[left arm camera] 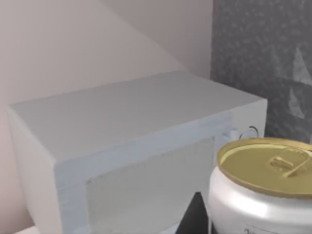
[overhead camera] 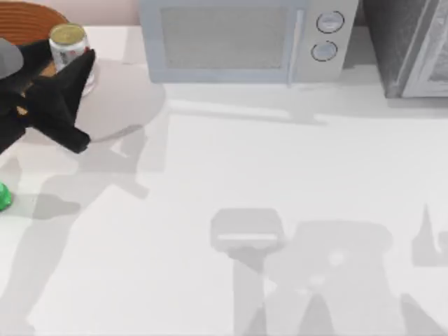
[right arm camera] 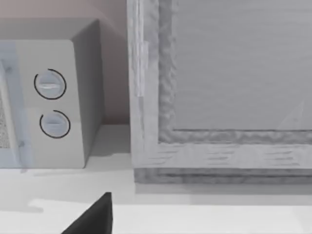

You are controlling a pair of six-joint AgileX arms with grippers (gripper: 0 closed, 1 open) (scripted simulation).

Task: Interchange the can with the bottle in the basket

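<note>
The white and red can (overhead camera: pixel 68 40) with its dull gold top is held up in the air at the far left back, just beside the rim of the orange-brown wicker basket (overhead camera: pixel 28 15). My left gripper (overhead camera: pixel 75 66) is shut on the can from the near side. In the left wrist view the can (left arm camera: pixel 263 190) sits close up, with one black finger (left arm camera: pixel 195 218) beside it. A sliver of the green bottle (overhead camera: pixel 3 197) shows on the table at the left edge, nearer the front than the basket. Part of my right gripper (right arm camera: pixel 95 217) points toward the back right corner.
A white microwave (overhead camera: pixel 245 38) stands along the back edge at the middle, with two round knobs (overhead camera: pixel 329 22) on its right side. A grey speckled cabinet (overhead camera: pixel 413 42) fills the back right corner. The white table (overhead camera: pixel 231 175) stretches open across the middle and front.
</note>
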